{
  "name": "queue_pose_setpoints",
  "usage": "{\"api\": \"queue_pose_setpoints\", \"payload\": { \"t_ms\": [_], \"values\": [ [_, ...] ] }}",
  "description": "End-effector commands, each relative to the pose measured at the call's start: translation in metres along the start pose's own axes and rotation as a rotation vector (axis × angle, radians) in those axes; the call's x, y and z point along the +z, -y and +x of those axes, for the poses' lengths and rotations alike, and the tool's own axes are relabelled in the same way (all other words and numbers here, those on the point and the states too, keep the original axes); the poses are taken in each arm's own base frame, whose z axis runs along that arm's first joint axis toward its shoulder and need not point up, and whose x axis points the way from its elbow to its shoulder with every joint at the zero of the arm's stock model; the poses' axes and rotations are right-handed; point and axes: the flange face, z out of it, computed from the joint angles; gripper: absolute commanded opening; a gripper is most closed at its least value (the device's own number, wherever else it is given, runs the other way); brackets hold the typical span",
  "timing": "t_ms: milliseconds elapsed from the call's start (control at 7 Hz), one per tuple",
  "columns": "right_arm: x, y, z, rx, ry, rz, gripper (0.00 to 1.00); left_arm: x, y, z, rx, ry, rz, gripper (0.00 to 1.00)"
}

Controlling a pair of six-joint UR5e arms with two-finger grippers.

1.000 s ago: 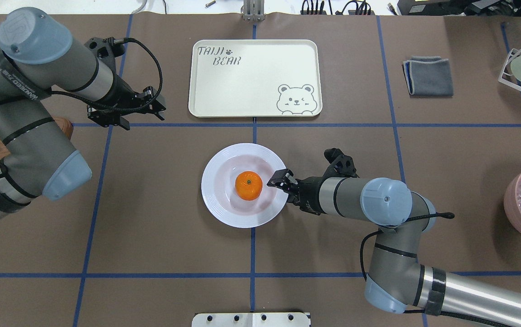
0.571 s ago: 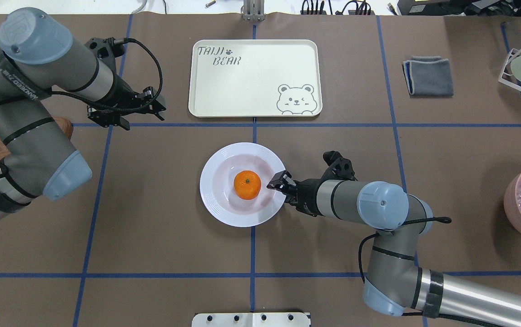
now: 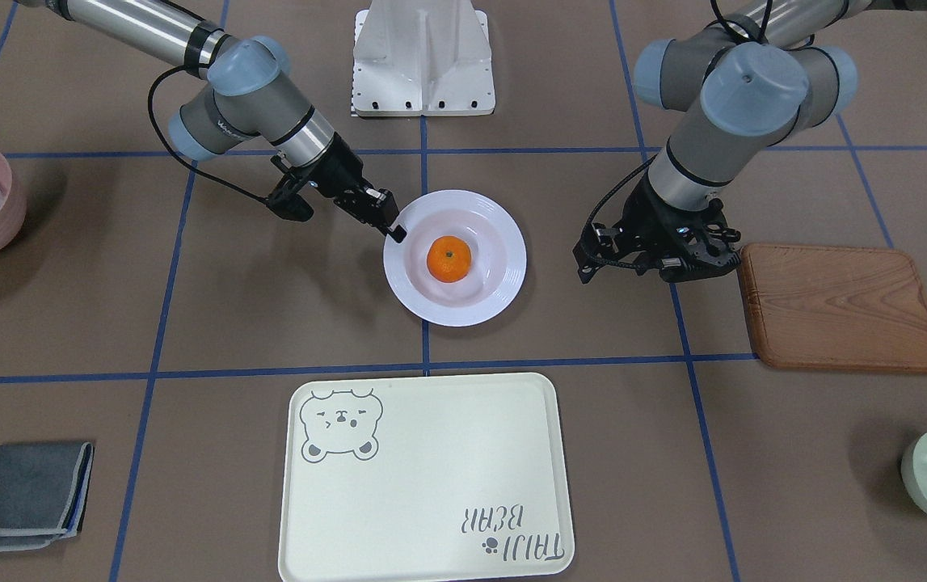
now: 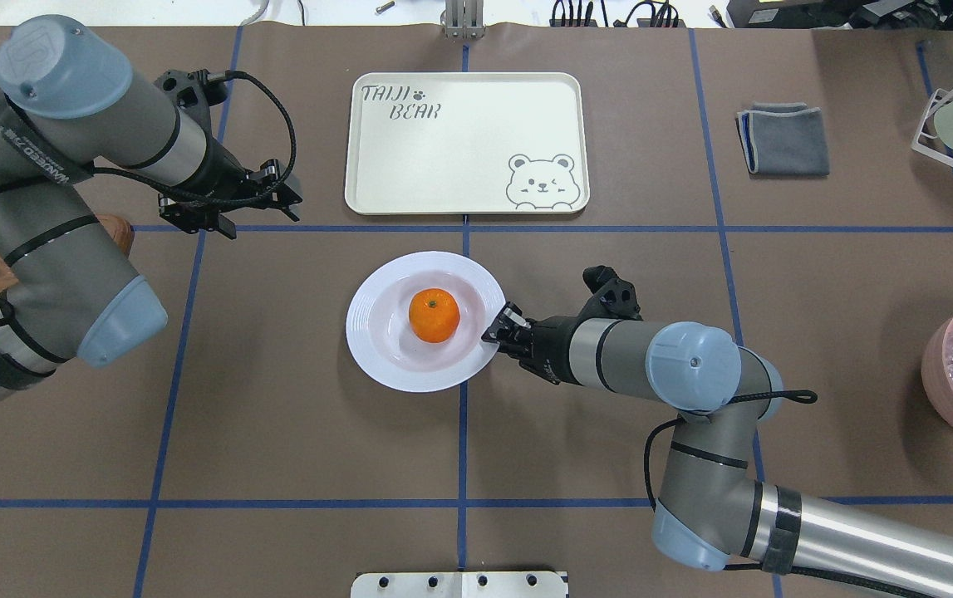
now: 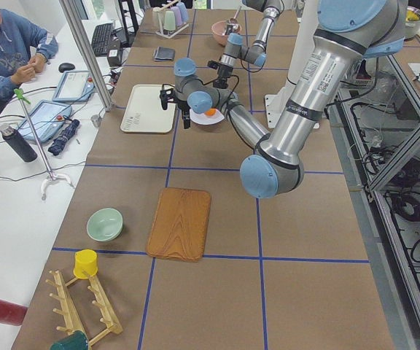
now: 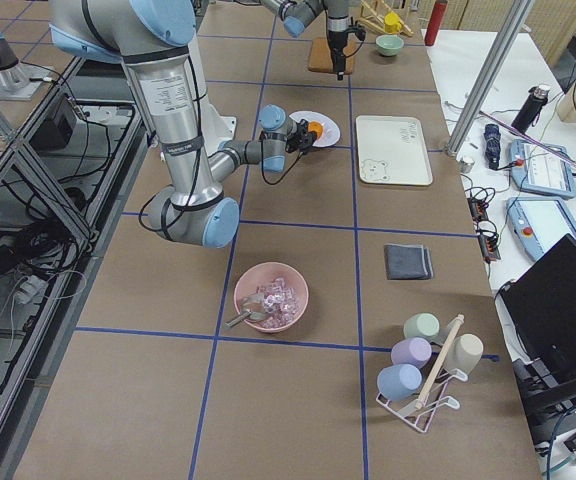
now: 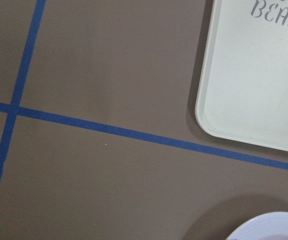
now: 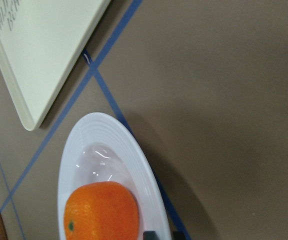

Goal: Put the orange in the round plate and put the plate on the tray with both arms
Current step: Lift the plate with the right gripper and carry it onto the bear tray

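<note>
On the tabletop [image 4: 277, 432], leaving the far tray [image 4: 465, 141] free for the round plate [image 4: 376, 349]. Clamping the right hand [image 4: 499, 325] on the plate's right rim, likely to shift it. Holding the left hand [image 4: 264, 214], fingers apart, far-left in reserve. Cradling the orange [image 4: 434, 316] at the plate's centre.

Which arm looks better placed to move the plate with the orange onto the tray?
The right. The right gripper grips the round plate by its rim, the orange inside. The left gripper hangs apart from the plate, beside the tray.
</note>
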Motion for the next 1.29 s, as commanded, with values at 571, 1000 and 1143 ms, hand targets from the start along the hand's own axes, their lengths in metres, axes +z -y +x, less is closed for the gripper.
{"api": "queue_pose_setpoints", "payload": {
  "t_ms": [571,1000,1143],
  "values": [
    [-0.032,0.011,-0.045,0.081,0.103,0.005,0.00,0.000,0.000,-0.001,-0.003,0.002,0.002,0.89],
    [-0.043,0.012,-0.041,0.158,0.298,0.065,0.00,-0.001,0.001,-0.002,-0.004,0.002,0.004,0.89],
    [-0.041,0.012,-0.046,0.170,0.335,0.116,0.00,-0.005,0.005,-0.003,-0.008,-0.001,0.009,0.89]
  ]
}}
